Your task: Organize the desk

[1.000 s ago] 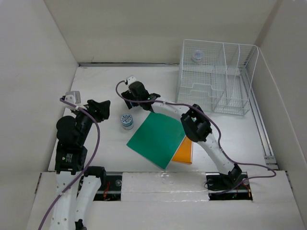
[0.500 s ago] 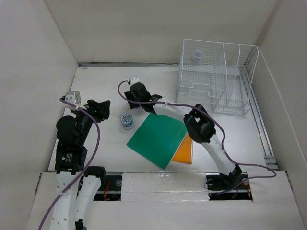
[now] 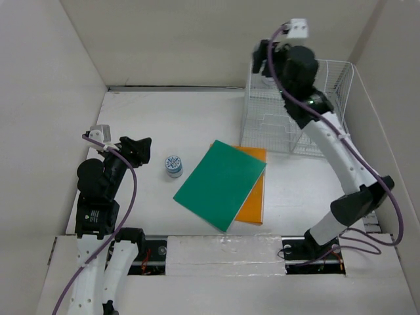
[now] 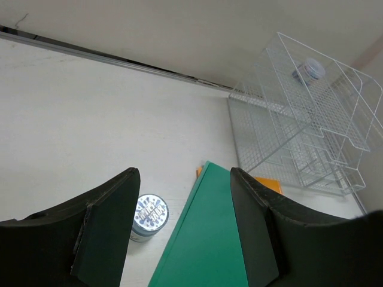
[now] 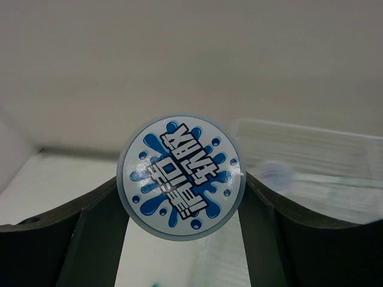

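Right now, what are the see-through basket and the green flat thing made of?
The basket looks like thin white-coated metal wire: an open grid. The green sheet seems matte plastic or card, flat with crisp edges; I can't tell which.

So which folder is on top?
The green folder is on top. It lies across the orange folder, which only peeks out from under it along two edges.

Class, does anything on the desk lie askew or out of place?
Yes. The green folder lies rotated on the orange folder, their edges not lined up, and a small round tub stands loose beside them on the desk, outside the wire rack.
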Controlling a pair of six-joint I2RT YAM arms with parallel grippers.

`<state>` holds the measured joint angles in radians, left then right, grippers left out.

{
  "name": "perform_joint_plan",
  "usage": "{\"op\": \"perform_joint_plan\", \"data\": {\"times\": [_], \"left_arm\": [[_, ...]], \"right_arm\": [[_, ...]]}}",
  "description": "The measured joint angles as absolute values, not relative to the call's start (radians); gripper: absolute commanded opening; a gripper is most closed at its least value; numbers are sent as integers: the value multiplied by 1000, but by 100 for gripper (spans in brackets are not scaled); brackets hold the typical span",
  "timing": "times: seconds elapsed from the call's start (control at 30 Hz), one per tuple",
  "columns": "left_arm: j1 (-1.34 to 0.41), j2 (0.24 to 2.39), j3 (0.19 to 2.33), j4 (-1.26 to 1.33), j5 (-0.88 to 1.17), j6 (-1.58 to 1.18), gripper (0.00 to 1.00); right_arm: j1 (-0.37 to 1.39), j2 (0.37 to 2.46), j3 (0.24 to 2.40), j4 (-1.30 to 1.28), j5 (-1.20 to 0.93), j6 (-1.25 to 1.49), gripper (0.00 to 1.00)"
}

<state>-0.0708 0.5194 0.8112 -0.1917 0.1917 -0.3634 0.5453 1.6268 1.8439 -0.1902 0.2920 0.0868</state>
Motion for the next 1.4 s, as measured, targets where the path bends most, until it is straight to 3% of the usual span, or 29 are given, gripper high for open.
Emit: {"op": "perform_joint_plan", "data": {"times": [0.13, 0.43, 0.8, 0.87, 0.9, 1.0, 1.17, 1.23, 1.3, 1.33, 1.37, 1.4], "left_arm": [[-71, 519, 811, -191, 195, -363, 58], [-71, 519, 811, -192, 202, -363, 58], [-71, 520, 811, -191, 203, -363, 58], [-71, 520, 811, -191, 205, -363, 58], [-71, 521, 811, -191, 206, -363, 58], [-71, 522, 811, -192, 207, -363, 58], [-71, 525, 811, -191, 208, -363, 58], [-71, 527, 811, -191, 209, -363, 58], [-71, 529, 811, -192, 209, -363, 58], [-71, 529, 811, -192, 210, -363, 58], [-71, 529, 811, -191, 210, -363, 58], [-71, 529, 811, -191, 210, -363, 57]], "right_arm": [[358, 1584, 1866, -231, 344, 82, 56], [173, 1739, 1861, -380, 319, 87, 56], [127, 1907, 1898, -404, 259, 94, 59], [133, 1925, 1898, -395, 250, 94, 65], [135, 1927, 1898, -388, 250, 94, 77], [140, 1927, 1905, -382, 252, 101, 94], [148, 1913, 1909, -375, 270, 106, 99], [157, 1876, 1890, -366, 276, 109, 96], [174, 1811, 1855, -357, 276, 111, 75], [192, 1760, 1822, -345, 273, 114, 52], [210, 1716, 1800, -339, 270, 118, 52], [244, 1657, 1751, -296, 263, 123, 23]]}}
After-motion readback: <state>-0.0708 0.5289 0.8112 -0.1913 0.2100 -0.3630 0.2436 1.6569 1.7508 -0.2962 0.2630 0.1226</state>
